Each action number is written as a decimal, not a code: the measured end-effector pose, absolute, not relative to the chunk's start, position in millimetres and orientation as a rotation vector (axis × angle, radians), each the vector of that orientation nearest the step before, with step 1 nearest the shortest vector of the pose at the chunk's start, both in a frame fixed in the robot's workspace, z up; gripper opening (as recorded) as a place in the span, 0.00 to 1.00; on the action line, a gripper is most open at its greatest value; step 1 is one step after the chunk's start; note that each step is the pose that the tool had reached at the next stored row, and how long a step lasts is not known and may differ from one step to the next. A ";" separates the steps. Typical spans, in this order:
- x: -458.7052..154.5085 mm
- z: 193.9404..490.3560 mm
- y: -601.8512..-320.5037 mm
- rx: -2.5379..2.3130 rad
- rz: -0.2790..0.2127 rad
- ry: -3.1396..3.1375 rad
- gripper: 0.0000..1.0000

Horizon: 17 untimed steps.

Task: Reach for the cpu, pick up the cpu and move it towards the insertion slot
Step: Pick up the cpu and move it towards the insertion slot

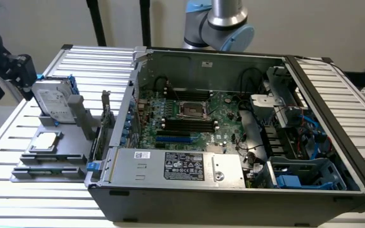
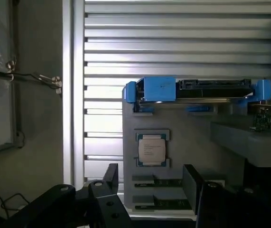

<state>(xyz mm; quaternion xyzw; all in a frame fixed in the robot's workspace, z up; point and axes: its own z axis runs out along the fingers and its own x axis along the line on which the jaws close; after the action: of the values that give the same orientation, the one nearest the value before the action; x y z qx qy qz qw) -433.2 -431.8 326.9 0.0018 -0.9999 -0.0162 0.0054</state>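
Observation:
The cpu [image 1: 45, 141] is a small square chip with a silvery top, lying flat in a recess of the grey fixture [image 1: 74, 137] on the slatted table, at the exterior view's left. In the wrist view the cpu [image 2: 152, 148] sits beyond my two dark fingers [image 2: 110, 176], apart from them. My gripper [image 2: 152, 183] is open with nothing between its fingers. In the exterior view my gripper [image 1: 19, 71] is a dark mass above the table's far left, higher than the fixture. The insertion slot [image 1: 194, 109] is a shiny square frame with a dark centre on the motherboard inside the open case.
A silver hard drive [image 1: 51, 97] in a blue bracket [image 2: 149, 89] stands upright on the fixture just behind the cpu. A green card [image 2: 270, 121] stands beside it. The case wall [image 1: 122, 118] rises between fixture and motherboard. Memory sticks [image 1: 186, 124] and cables [image 1: 252, 142] surround the slot.

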 end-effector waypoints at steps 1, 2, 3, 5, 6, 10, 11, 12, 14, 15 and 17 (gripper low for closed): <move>-433.2 325.0 -434.5 0.004 -0.051 -3.131 0.65; -433.2 323.1 -436.4 0.003 -0.051 -3.131 0.65; -433.1 321.3 -437.6 0.003 -0.051 -3.131 0.65; -433.2 317.7 -438.8 0.002 -0.051 -3.130 0.65; -433.1 315.9 -438.8 0.002 -0.051 -3.130 0.65; -431.3 308.7 -439.0 0.003 -0.051 -3.131 0.65; -430.6 306.7 -439.0 0.003 -0.051 -3.131 0.65; -430.0 305.0 -438.9 0.002 -0.051 -3.130 0.65; -428.6 301.3 -438.9 0.002 -0.051 -3.131 0.65; -428.0 299.6 -438.9 0.002 -0.051 -3.130 0.65; -426.8 295.9 -438.9 0.002 -0.051 -3.131 0.65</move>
<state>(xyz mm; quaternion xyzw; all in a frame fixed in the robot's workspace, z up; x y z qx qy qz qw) -426.8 -438.9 295.9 0.0007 -0.9999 -0.0162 0.0053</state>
